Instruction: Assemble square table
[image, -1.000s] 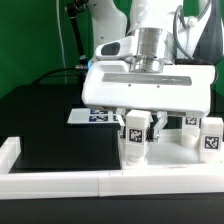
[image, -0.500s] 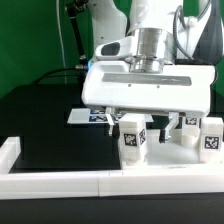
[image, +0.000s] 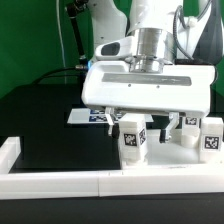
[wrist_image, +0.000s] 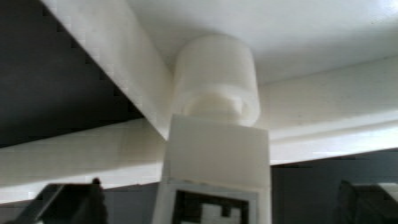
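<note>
Gripper (image: 133, 122): hanging low over the black table (image: 45, 125), the white tabletop slab (image: 148, 88) in view below it. Leg (image: 132, 142): upright, tagged face outward, standing between the fingers (image: 112, 121); the wrist view shows the leg (wrist_image: 217, 150) rising to a rounded peg against the white slab (wrist_image: 311, 40). Fingers spread either side of the leg; contact cannot be told. Second leg (image: 211, 138): upright at three o'clock of the first. Marker board (image: 85, 116): flat at ten o'clock. Rail (image: 110, 182): along the front at six o'clock.
</note>
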